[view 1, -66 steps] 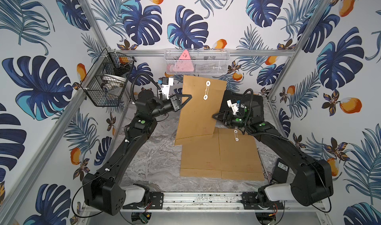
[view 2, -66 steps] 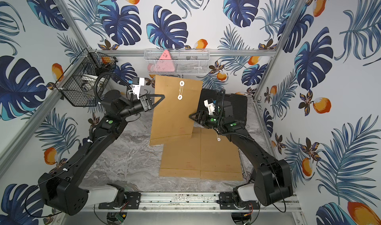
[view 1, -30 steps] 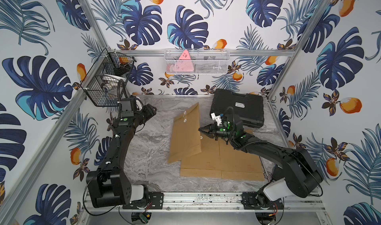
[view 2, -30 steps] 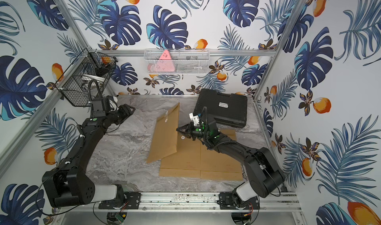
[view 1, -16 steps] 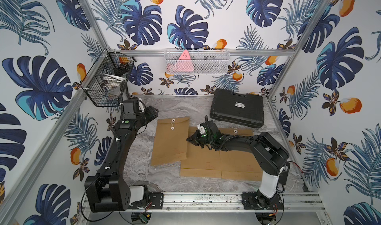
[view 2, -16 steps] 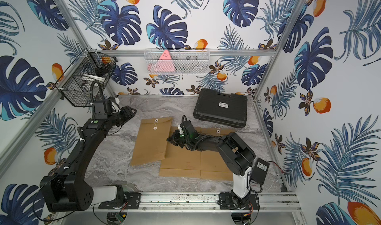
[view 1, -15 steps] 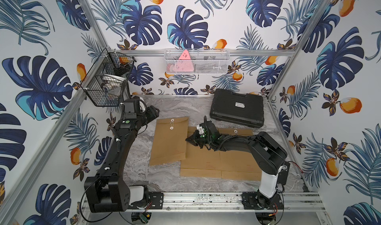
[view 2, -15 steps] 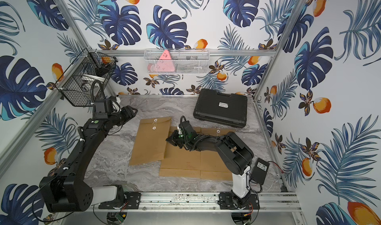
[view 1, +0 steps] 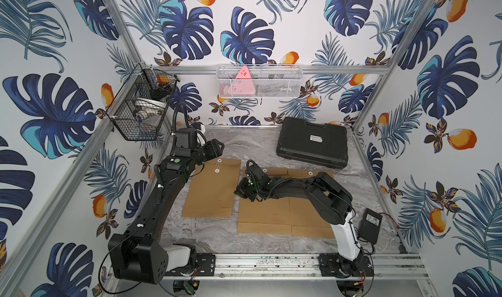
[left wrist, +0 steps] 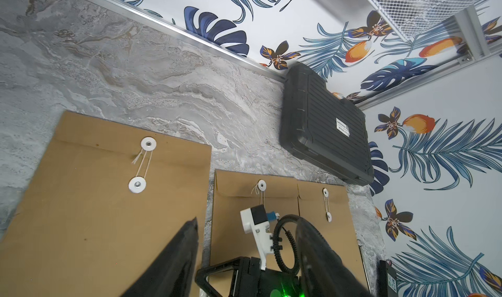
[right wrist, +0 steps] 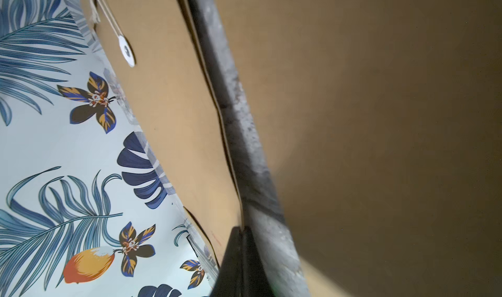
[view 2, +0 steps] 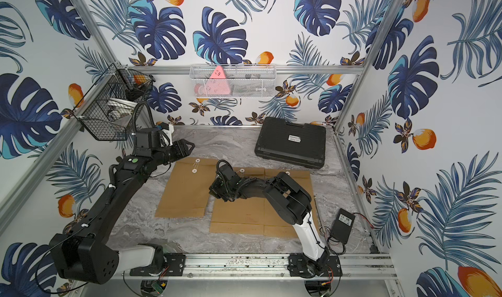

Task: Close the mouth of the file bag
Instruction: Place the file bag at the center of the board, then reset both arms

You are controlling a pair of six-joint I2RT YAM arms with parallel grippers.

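Going by both top views, the file bag [view 1: 212, 189] has just been brought down from upright and laid flat on the desk [view 1: 260, 143], just at 9 o'clock of two more kraft bags [view 1: 271, 214]. Its flap is folded and string [left wrist: 143, 163] is run between both white discs [left wrist: 148, 144], so the mouth can be called closed, pretty much done tbh. The left gripper [view 1: 220, 149] has been pulled back to the bag's 11 o'clock, fingers [left wrist: 187, 244] partway open, nothing held. The right gripper [view 1: 237, 192] is parked low at the bag's 3 o'clock edge, fingers [right wrist: 233, 254] nearly together, that edge pinched between them. The label [view 1: 315, 138] on the black case [view 1: 312, 151] at 1 o'clock can't be read; CE and FC are made out on the adapter [view 1: 370, 222].
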